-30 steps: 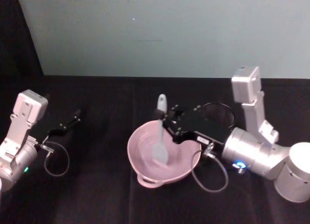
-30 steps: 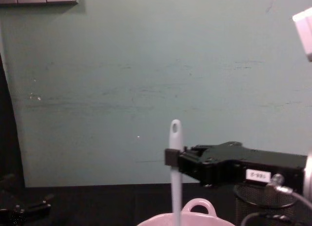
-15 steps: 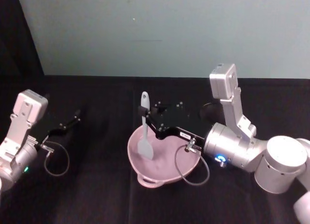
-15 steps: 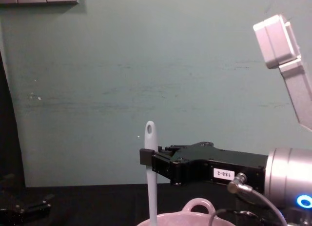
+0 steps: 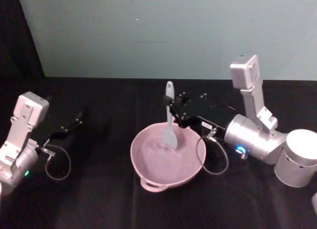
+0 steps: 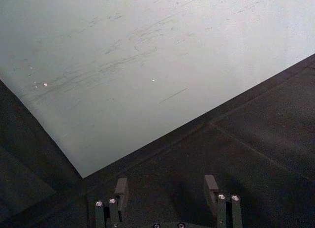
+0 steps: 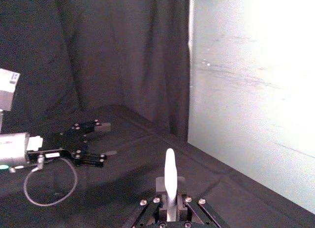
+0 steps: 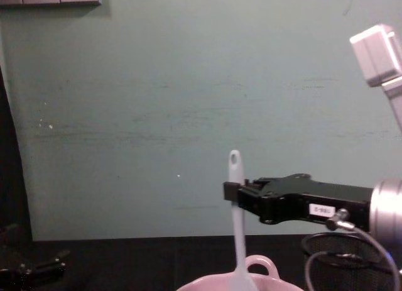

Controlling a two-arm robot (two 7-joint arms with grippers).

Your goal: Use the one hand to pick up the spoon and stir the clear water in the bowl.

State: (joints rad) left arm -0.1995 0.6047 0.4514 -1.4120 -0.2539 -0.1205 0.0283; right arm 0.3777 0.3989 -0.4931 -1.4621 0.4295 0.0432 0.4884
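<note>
Spoon [image 5: 170, 124]: clamped in the right gripper [image 5: 174, 109], jaws closed on the handle a little above its midpoint.

- Long axis: near upright, hole end up, scoop end down inside the bowl [image 5: 135, 156]. In the chest view the handle rises straight above the bowl's rim.
- Scoop position: toward the far part of the bowl's interior, close to that wall. Whether it touches the bottom, cannot tell. The water is clear and its level cannot be read.
- Right gripper reaches in from the bowl's right side, body roughly level and above the rim. The grip point is well clear of the rim.
- Left gripper [image 5: 68, 126]: parked well to the left of the bowl on the black cloth, fingers spread, holding nothing.
- Black wire-mesh cup [image 8: 330, 266]: just right of the bowl, beneath the right gripper's body in the chest view.

Judgement: step in hand is the stir itself, since the pick-up is done. The key relation is that most of the bowl's open water lies to the near side of the scoop. A stirring sweep should therefore carry the scoop that way and around, keeping the axis upright so the handle does not lever on the rim. The right arm is the only one within reach.

Risk: pressing the scoop against the near wall could shove or tip the bowl.
</note>
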